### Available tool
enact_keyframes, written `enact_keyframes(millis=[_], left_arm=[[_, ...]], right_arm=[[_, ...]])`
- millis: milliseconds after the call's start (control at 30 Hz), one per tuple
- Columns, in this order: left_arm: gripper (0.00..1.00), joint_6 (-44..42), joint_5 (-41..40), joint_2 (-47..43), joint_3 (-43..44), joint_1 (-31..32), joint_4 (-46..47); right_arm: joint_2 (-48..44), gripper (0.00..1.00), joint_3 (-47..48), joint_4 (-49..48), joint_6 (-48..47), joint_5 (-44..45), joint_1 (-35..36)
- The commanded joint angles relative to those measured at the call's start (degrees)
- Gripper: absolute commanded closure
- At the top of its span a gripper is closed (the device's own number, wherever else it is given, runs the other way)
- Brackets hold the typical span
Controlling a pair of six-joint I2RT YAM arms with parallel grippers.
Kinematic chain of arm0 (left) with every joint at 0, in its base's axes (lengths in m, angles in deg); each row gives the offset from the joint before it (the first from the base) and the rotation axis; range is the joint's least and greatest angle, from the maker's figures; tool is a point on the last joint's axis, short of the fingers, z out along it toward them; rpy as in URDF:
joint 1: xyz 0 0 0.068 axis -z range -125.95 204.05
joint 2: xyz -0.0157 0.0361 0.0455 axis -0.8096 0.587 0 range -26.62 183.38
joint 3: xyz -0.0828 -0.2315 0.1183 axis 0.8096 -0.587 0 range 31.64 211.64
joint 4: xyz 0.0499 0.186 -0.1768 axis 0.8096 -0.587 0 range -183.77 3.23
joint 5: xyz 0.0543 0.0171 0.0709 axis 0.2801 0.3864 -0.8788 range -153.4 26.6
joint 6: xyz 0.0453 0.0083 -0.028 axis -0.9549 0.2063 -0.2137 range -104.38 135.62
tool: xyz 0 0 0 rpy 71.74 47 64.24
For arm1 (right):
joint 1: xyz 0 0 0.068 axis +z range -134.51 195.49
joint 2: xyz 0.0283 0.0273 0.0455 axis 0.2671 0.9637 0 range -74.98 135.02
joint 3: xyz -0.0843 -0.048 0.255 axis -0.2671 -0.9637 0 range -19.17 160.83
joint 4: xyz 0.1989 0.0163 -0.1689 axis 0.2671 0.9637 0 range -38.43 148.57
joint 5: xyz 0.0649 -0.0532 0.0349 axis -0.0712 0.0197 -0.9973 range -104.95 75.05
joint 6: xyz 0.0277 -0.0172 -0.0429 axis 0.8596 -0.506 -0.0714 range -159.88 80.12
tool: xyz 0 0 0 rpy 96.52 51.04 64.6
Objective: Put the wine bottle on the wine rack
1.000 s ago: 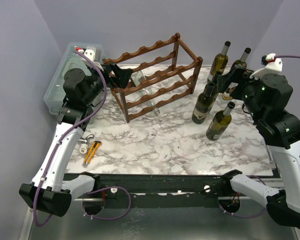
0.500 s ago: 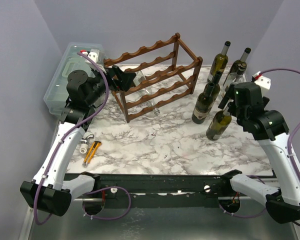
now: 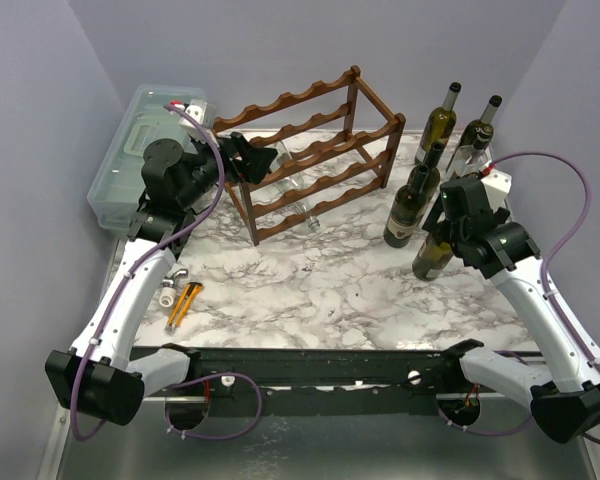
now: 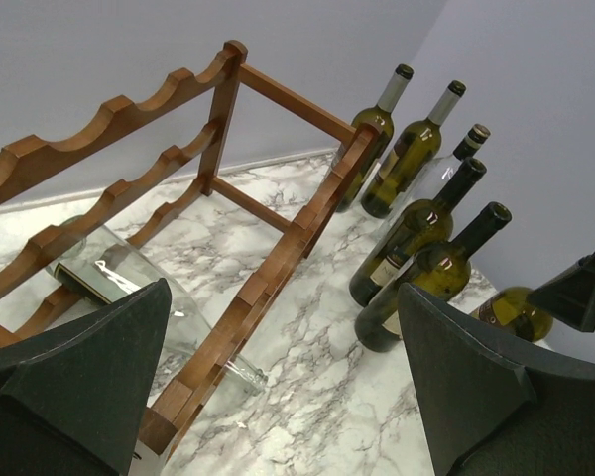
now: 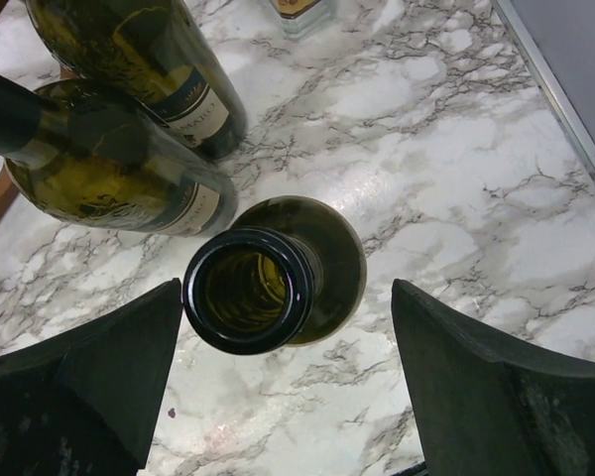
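The wine bottle [image 5: 322, 253] stands up straight on the table [image 5: 476, 159], right under the right gripper [image 5: 288, 297]. From that gripper's camera its round open mouth shows between the two black fingers [image 5: 99, 387]. The fingers are spread wide, one on each side, and do not touch the glass, so this gripper is open and holds nothing. Two more dark bottles [image 5: 149, 59] stand just past the fingers, close to the wine bottle. More bottles stand a bit farther back by the wall. The wine rack [image 3: 310, 150] is well apart from the right gripper, over on its left across the white and grey table. The left gripper [image 4: 283, 297] is at the near end of the rack. Its fingers are also spread wide and hold nothing, and the rack's wavy front rail sits between them in that view. A clear bottle [image 4: 129, 283] lies on its side low in the rack, just past the left gripper. A pale green box [image 3: 130, 150] sits behind the left arm.
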Motion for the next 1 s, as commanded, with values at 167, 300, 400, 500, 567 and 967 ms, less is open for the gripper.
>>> enact_keyframes(millis=[167, 300, 400, 500, 567, 967], left_arm=[[0.03, 1.22, 3.66, 2.14, -1.05, 0.47, 2.29], [0.03, 1.65, 4.79, 3.06, -1.08, 0.51, 2.71], [0.03, 1.66, 6.08, 3.71, -1.13, 0.81, 3.28], [0.02, 1.66, 7.83, 4.27, -1.21, 1.37, 4.03], [0.02, 1.51, 8.75, 4.49, -1.41, 2.03, 4.52], [0.02, -1.03, 13.11, 6.16, -2.34, 9.80, 6.79]], right_arm=[[0.36, 0.15, -2.46, -6.79, -4.56, 3.34, -0.20], [1.02, 0.23, -2.69, -9.36, -9.79, -1.36, -0.20], [0.62, 0.33, -2.44, -9.95, -11.39, -4.49, -0.25], [-0.89, 0.44, -3.89, -11.98, -13.61, -7.89, -0.22], [-1.35, 0.62, -4.11, -12.30, -14.37, -10.47, -0.20], [-1.42, 0.99, -3.18, -12.82, -11.18, -44.25, -0.21]])
